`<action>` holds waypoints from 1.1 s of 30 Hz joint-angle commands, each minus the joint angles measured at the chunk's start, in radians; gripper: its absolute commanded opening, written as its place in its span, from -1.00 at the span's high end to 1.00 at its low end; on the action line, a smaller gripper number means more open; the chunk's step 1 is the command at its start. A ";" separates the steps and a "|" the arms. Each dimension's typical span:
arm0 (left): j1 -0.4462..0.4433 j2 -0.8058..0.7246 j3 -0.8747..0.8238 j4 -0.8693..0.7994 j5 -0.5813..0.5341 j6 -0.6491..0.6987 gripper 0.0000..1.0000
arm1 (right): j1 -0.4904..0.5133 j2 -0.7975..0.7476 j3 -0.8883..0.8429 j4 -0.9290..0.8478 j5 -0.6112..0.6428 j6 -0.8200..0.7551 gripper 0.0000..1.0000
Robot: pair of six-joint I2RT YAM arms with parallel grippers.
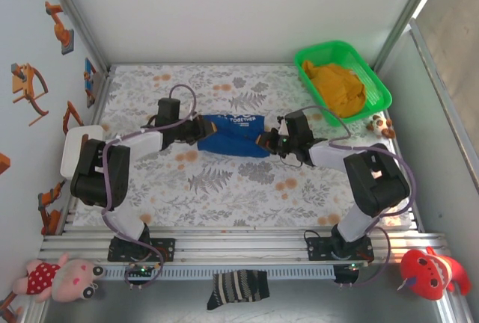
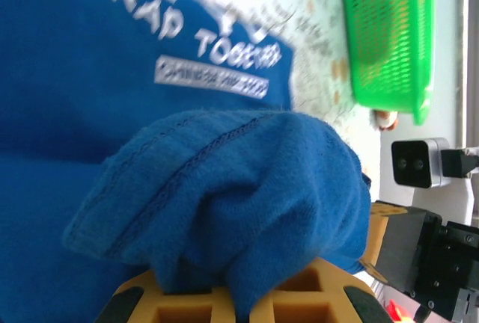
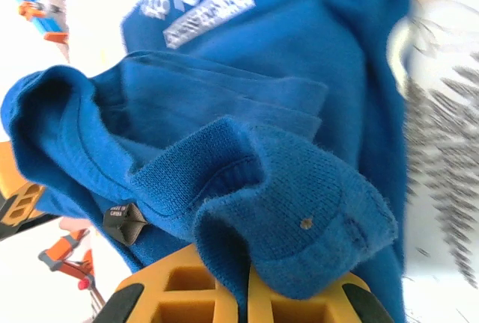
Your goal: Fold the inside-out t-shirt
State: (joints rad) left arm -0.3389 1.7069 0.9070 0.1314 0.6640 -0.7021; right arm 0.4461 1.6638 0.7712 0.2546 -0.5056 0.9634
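T-shirt [image 1: 228, 137], royal blue, bunched at middle of desk [image 1: 224, 188], long axis running left to right, strung between left pincer [image 1: 196, 130] clamped on its left end and right pincer [image 1: 265, 141] clamped on its right end, both arms equally near.

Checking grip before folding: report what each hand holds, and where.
Royal-blue cloth t-shirt with white lettering: left hand pinches a bunched stitched hem at its left end, right hand a bunched ribbed edge at its right end.
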 commanded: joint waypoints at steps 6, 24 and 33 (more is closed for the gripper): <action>0.018 0.044 0.143 -0.077 -0.219 0.152 1.00 | -0.012 0.072 0.201 -0.076 0.119 -0.142 1.00; 0.095 0.213 0.380 -0.269 -0.334 0.219 -0.29 | -0.026 0.223 0.526 -0.386 0.254 -0.324 -0.13; 0.085 0.025 0.147 -0.297 -0.246 0.139 -0.44 | -0.027 -0.100 0.314 -0.396 0.271 -0.287 -0.18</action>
State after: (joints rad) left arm -0.2363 1.7294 1.1271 -0.1265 0.3698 -0.5278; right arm 0.4206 1.6096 1.1500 -0.1154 -0.2665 0.6724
